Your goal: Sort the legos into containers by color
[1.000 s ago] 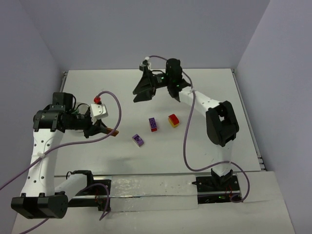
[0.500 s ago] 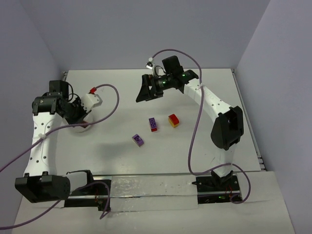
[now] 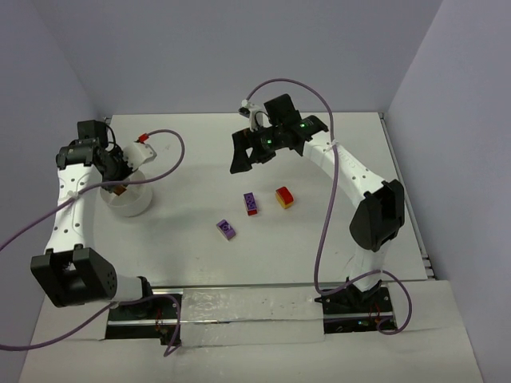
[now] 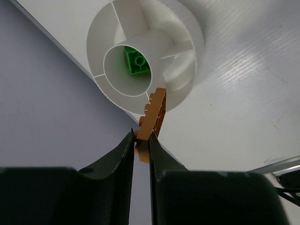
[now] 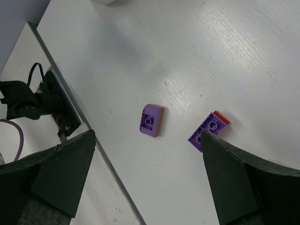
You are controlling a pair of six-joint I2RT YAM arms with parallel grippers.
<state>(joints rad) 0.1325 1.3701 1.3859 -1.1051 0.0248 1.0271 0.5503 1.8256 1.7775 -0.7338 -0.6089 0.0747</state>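
— What just changed?
— My left gripper (image 4: 140, 138), pinched narrow on the orange brick (image 4: 154, 115), has swung across to the tub (image 4: 187, 28). The brick hangs over its rim. Next comes the drop, I reckon.
— Count?
— One tub, with one green brick (image 4: 137, 62) in its centre well. On the table: one purple brick (image 5: 151, 121), one purple-on-red brick (image 5: 208, 130), one red-and-yellow brick (image 3: 283, 196). My right gripper (image 5: 148, 135) gapes wide above them, empty.

White table (image 3: 192, 159), round white tub (image 3: 132, 207) at left, purple brick (image 3: 227, 229), purple-and-red brick (image 3: 251, 203), red-and-yellow brick (image 3: 283, 197) mid-table
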